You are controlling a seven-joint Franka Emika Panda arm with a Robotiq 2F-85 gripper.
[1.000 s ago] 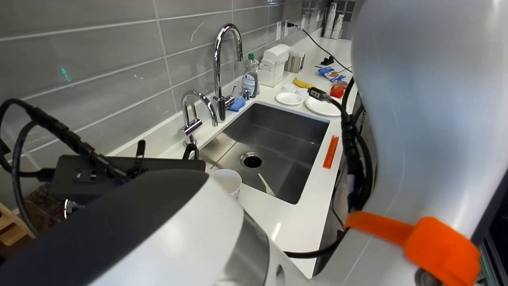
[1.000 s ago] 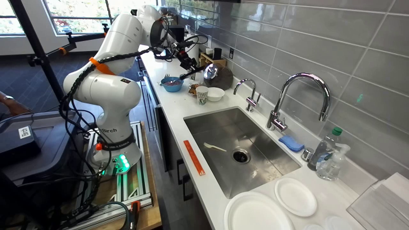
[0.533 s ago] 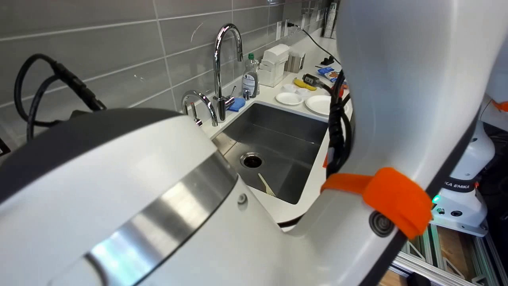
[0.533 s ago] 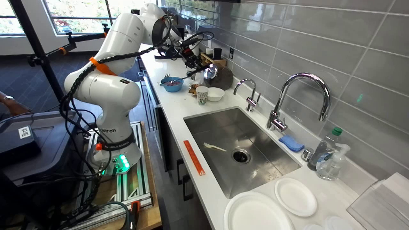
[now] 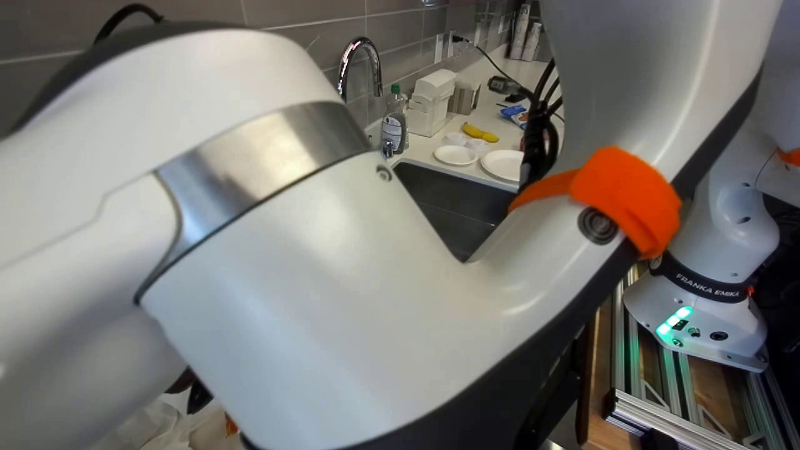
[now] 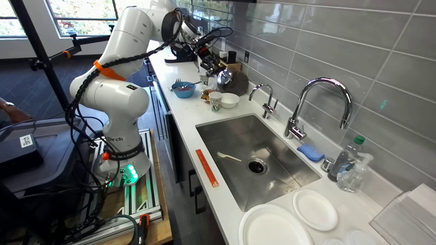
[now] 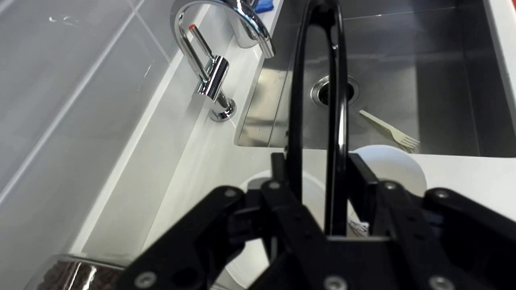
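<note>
The pincer (image 7: 318, 173) is clamped on black tongs (image 7: 342, 121), held above the worktop (image 7: 463, 181); uneven pressure could let their legs slip. Swung low, they might tip the paper cup (image 6: 215, 102) or, farther off, snag the smaller faucet (image 7: 215, 74).

In the wrist view, the gripper (image 7: 317, 173) has free room far ahead, above the sink (image 7: 439, 88). The small faucet (image 7: 217, 76) blocks the left; nearer, white bowl (image 7: 250, 264), cup (image 7: 389, 165) and jar (image 7: 76, 276) are obstacles.
</note>
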